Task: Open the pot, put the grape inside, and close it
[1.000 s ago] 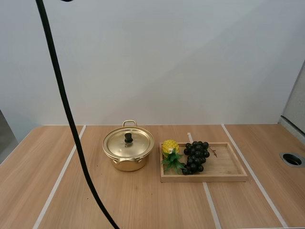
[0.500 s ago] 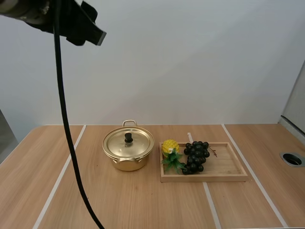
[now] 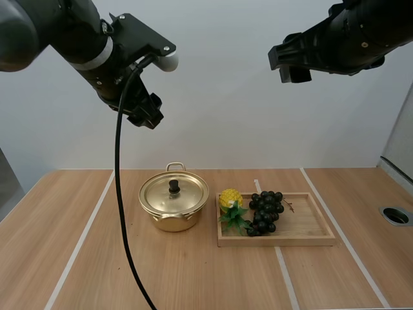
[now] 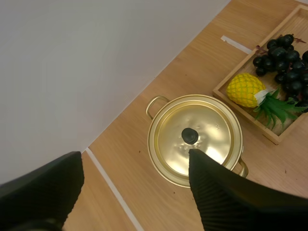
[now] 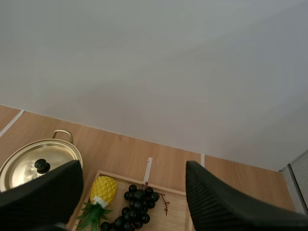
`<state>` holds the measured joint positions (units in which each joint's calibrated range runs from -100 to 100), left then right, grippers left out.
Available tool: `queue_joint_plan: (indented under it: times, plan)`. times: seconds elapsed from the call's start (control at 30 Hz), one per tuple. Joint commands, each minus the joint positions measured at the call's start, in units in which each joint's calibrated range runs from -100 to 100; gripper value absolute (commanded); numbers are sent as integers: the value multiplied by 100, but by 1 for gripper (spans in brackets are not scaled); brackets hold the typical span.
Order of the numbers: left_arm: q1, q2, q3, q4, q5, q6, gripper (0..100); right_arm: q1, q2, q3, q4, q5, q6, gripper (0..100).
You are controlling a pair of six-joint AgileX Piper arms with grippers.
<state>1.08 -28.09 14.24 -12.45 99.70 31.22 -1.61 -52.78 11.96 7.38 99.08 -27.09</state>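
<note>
Both arms have been brought into the high view since a second ago, when the bench [image 3: 193,278] and its things were seen without them. Half a second ago, part of the left arm alone had been glimpsed at the upper edge. Nothing on the bench has been shifted in that time.

A gold pot [image 3: 173,216] is set on the bench and is closed by its lid [image 3: 187,194], on which a black knob [image 3: 173,186] is centred. What lies inside cannot be told. Just beside the pot a wooden tray [image 3: 303,240] is laid. In it a bunch of grapes [image 3: 266,212] is lodged near the middle, and a toy pineapple [image 3: 230,198] is placed at the end nearest the pot, its green leaves touching the grapes.

The left hand [image 4: 135,154] is held high above the bench on the pot's side, with its fingers spread wide and nothing gripped between them. From the left wrist view the closed pot is seen below, the knob just past one fingertip. The right hand [image 5: 134,164] is likewise spread wide and unloaded. It is raised well above the tray, and the grapes and pineapple are seen beneath it.
</note>
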Motion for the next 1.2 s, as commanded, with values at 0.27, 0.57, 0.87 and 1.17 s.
queue_joint_plan:
  times: [0.27, 0.57, 0.87, 1.17]
  plan:
    - [-27, 1394, -15, -593, 30, 709, 100, -21, 80, -51, 41, 92, -52, 100]
    - [-373, 2253, -2, -216, 30, 831, 100, -21, 80, -51, 41, 92, -52, 100]
    - [-574, 2856, -2, 228, 30, 760, 100, -21, 80, -51, 41, 92, -130, 100]
    - [-574, 3385, -2, 328, 30, 734, 100, -21, 80, -51, 41, 92, -170, 100]
